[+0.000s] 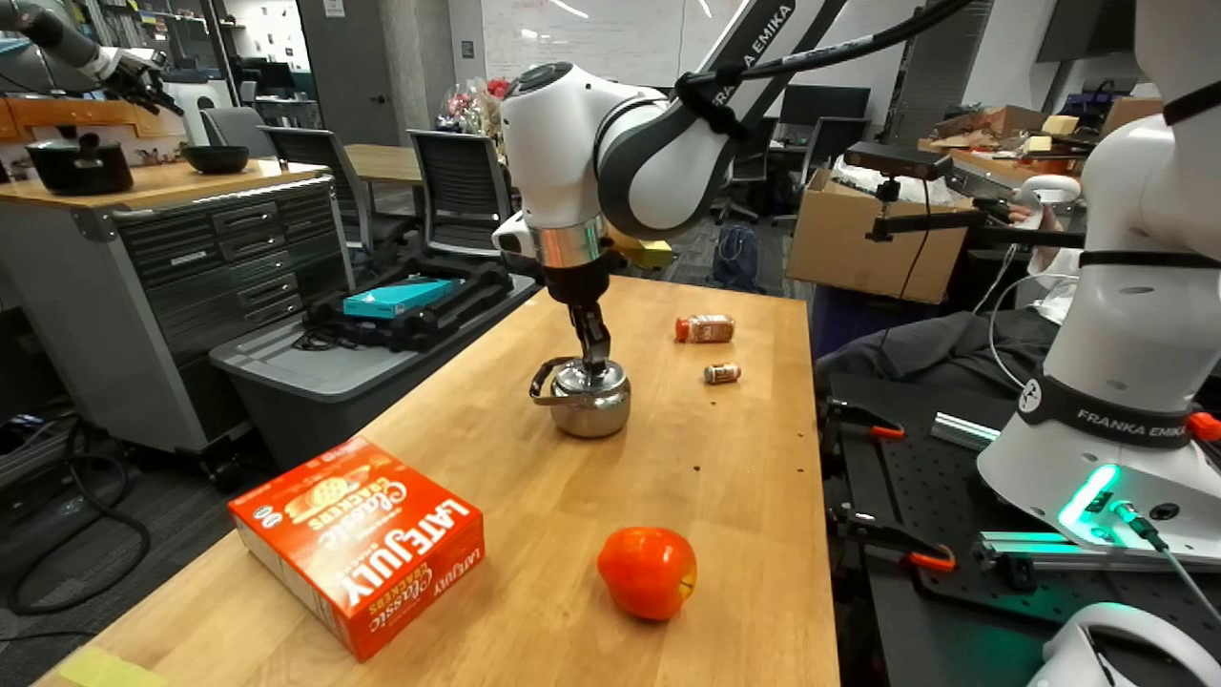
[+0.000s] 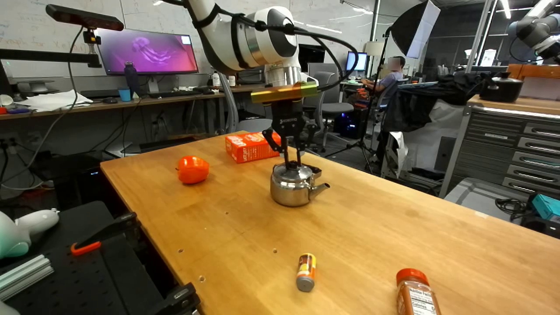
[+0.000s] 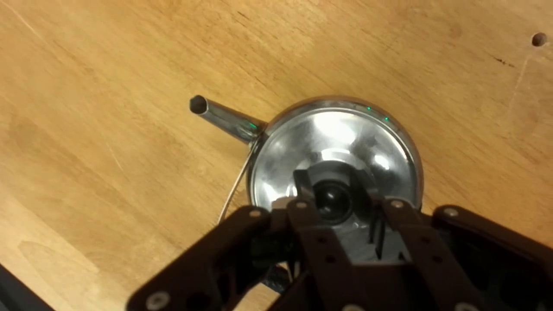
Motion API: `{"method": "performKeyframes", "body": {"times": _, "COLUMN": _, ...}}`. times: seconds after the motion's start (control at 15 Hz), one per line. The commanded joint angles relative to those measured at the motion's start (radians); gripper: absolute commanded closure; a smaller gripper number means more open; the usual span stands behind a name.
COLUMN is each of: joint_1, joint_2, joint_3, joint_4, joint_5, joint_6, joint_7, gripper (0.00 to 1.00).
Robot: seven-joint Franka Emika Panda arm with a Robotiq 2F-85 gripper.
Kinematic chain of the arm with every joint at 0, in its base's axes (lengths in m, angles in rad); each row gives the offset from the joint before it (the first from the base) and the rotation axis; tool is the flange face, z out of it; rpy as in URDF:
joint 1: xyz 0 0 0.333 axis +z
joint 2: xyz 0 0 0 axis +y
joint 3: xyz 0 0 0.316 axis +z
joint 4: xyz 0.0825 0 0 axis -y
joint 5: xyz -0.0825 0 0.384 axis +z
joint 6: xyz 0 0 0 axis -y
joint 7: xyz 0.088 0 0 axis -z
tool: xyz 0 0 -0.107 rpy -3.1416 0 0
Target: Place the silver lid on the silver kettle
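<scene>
Silver kettle [image 1: 593, 414] is being borne upright by wooden table [image 1: 734, 496] in exterior view. In exterior view, kettle's mouth is being covered by silver lid [image 2: 292, 173], overhung by gripper [image 2: 293, 165]. In wrist view, lid's black knob [image 3: 332, 199] is being straddled by fingers [image 3: 303, 182], parted narrowly; whether it is being gripped cannot be told.

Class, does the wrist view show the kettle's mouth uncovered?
No, the lid covers the mouth of the kettle.
</scene>
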Motion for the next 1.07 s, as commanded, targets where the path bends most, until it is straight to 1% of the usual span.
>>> {"method": "performKeyframes", "body": {"times": 0.0, "joint_1": -0.004, "joint_2": 0.005, "joint_3": 0.005, "joint_4": -0.026, "joint_5": 0.004, "joint_6": -0.02, "joint_7": -0.011, "gripper": 0.56}}
{"method": "performKeyframes", "body": {"times": 0.07, "joint_1": -0.003, "joint_2": 0.002, "joint_3": 0.004, "joint_4": -0.025, "joint_5": 0.002, "joint_6": -0.024, "joint_7": -0.008, "gripper": 0.46}}
{"method": "performKeyframes", "body": {"times": 0.4, "joint_1": -0.002, "joint_2": -0.036, "joint_3": 0.001, "joint_4": -0.057, "joint_5": -0.003, "joint_6": -0.028, "joint_7": 0.0, "gripper": 0.1}}
{"method": "performKeyframes", "body": {"times": 0.47, "joint_1": -0.002, "joint_2": -0.041, "joint_3": 0.002, "joint_4": -0.06, "joint_5": -0.001, "joint_6": -0.027, "joint_7": -0.001, "gripper": 0.01}}
{"method": "performKeyframes", "body": {"times": 0.53, "joint_1": -0.004, "joint_2": -0.053, "joint_3": 0.003, "joint_4": -0.066, "joint_5": 0.002, "joint_6": -0.022, "joint_7": -0.001, "gripper": 0.0}}
{"method": "performKeyframes", "body": {"times": 1.0, "joint_1": -0.014, "joint_2": -0.169, "joint_3": 0.014, "joint_4": -0.13, "joint_5": 0.036, "joint_6": -0.007, "joint_7": -0.007, "gripper": 0.0}}
